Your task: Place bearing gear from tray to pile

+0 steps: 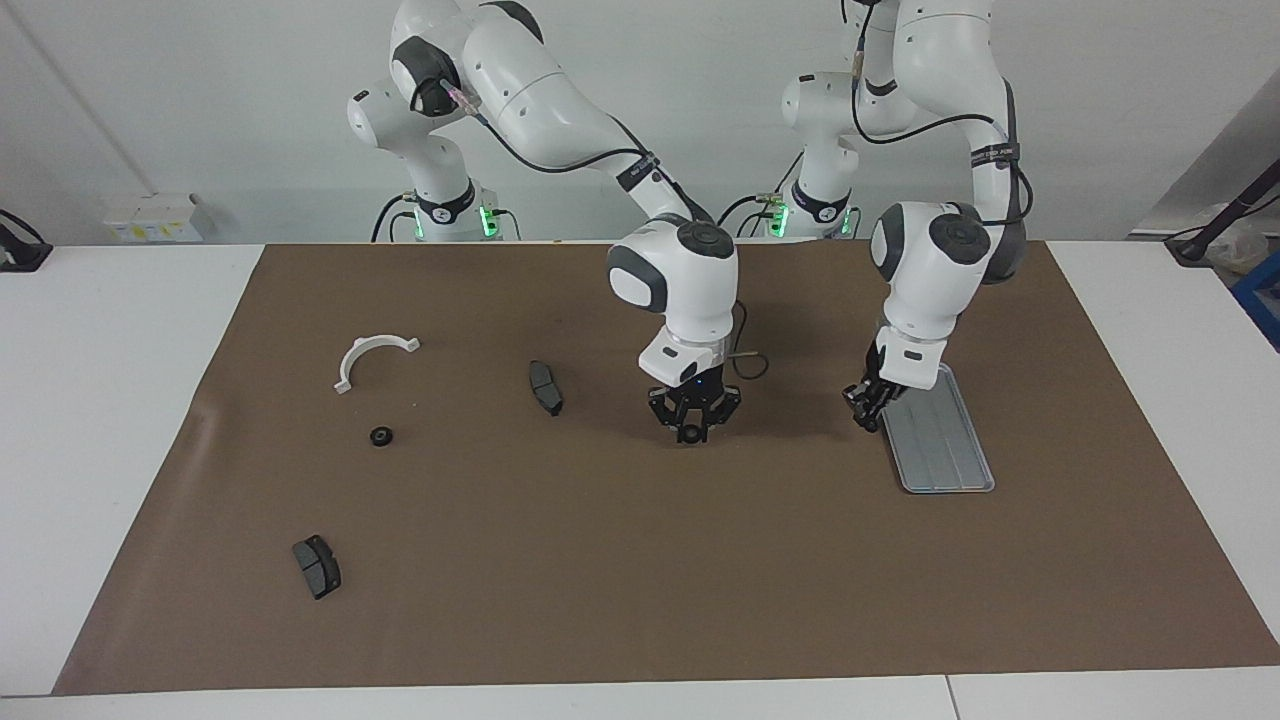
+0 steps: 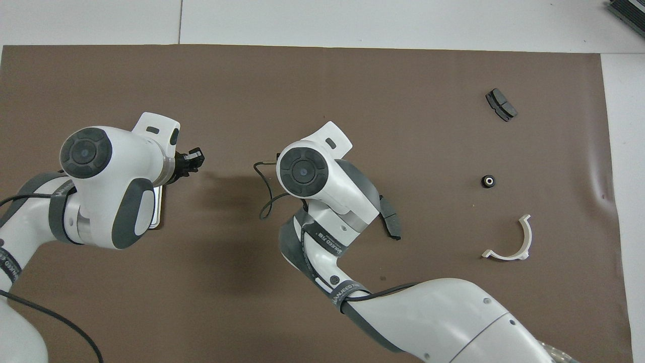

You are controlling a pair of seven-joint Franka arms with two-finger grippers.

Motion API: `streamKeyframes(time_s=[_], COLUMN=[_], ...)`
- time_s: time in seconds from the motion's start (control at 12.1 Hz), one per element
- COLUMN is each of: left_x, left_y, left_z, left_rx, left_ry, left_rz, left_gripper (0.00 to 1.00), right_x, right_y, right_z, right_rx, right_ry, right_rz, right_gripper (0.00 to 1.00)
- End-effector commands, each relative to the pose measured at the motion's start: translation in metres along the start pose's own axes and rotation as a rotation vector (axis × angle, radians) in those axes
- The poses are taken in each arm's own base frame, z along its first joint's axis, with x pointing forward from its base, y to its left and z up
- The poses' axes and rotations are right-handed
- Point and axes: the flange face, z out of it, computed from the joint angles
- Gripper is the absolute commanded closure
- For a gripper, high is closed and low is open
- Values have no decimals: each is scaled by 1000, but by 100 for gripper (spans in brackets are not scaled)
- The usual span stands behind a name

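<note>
The brown paper-covered worktop (image 1: pixel 640 560) lies bare across its stretch farthest from the robots. Mid-worktop, the right arm's tool (image 1: pixel 693 428) hangs low, blocking passage between the flat grey ridged metal tray (image 1: pixel 940 455) and the dark grey curved pad (image 1: pixel 545 387). The left arm's tool (image 1: pixel 866 408) hovers just beside the tray's edge. Toward the right arm's end, the white half-ring bracket (image 1: pixel 372 359), small black round gear (image 1: pixel 381 436) and second dark pad (image 1: pixel 317 566) lie well apart, leaving open lanes between them.

A plain white wall (image 1: pixel 200 100) closes the scene at twelve o'clock of the facing view. A white table (image 1: pixel 100 400) fills the foreground, a large brown mat (image 1: pixel 600 580) covering most of it. At ten o'clock a small white box (image 1: pixel 152 217) sits by the wall. At three o'clock a blue object (image 1: pixel 1262 297) shows partly. Lighting is even and soft.
</note>
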Motion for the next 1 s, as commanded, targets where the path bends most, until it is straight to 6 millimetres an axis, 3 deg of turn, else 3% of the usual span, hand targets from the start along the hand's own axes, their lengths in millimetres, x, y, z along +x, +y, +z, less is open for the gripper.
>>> streamKeyframes(time_s=[0.0,0.25,0.41,0.66,0.75,0.91], left_x=[-30,-73,-101,-115,-114,-112], left_y=[43,92,126,157,160,163], left_z=[-4,-6,9,15,14,15], left_rx=[-3,-22,-25,-43,-48,-54], left_ry=[-15,-20,-33,-31,-28,-24], left_rz=[-38,0,68,112,115,115], left_gripper=[98,97,96,87,80,47], right_x=[-20,-29,-27,-26,-27,-30], right_y=[72,142,179,222,233,257], right_z=[-19,-12,-4,8,12,18], right_rx=[-11,-20,-47,-61,-53,-41], right_ry=[2,-1,-26,-76,-98,-151], right_rz=[-23,-43,-64,-89,-99,-118], right_gripper=[100,100,100,100,100,100])
